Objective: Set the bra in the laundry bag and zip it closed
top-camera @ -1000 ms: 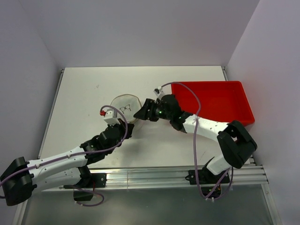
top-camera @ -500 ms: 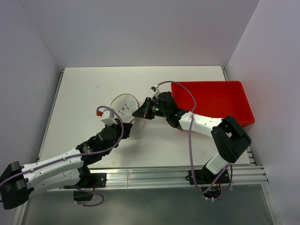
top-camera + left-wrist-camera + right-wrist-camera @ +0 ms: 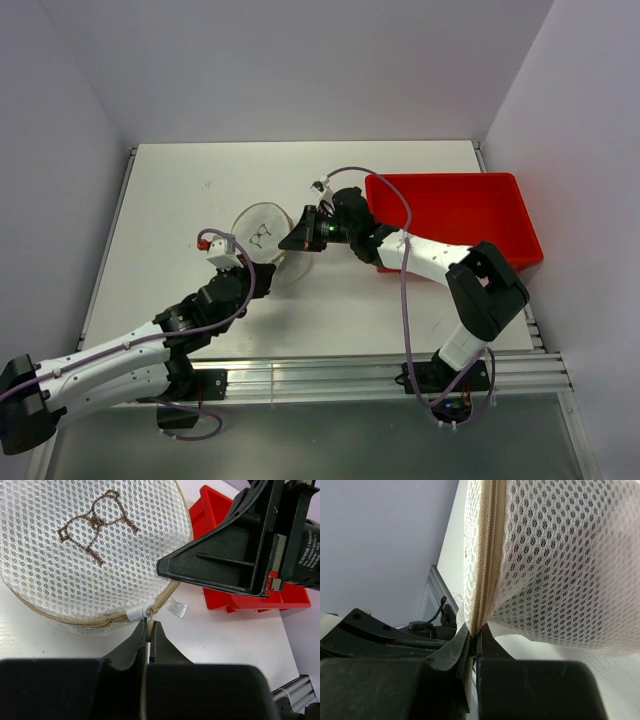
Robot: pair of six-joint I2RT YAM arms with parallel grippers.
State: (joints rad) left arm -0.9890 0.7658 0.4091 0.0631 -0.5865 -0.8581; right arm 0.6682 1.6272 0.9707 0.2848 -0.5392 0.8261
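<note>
Gripping the laundry bag (image 3: pixel 262 232) on the worktop (image 3: pixel 170 190), left of the red bin (image 3: pixel 470 215): left hand (image 3: pixel 149 626) pinched together on the zip pull (image 3: pixel 142 613) at the near side, right hand (image 3: pixel 474 639) clamped on the zip seam (image 3: pixel 482 555) at the right. No sight of the bra. Risk of slipping off the pull by tugging off-line, or dragging the bag on losing the right clamp.

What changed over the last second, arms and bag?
Both wrists slid left in the top view, and the right arm stretched further out from its base. The laundry bag shifted slightly left with them. The left gripper stays shut on the zip pull, and the right gripper closed on the bag's zip seam. The red bin has not moved.
</note>
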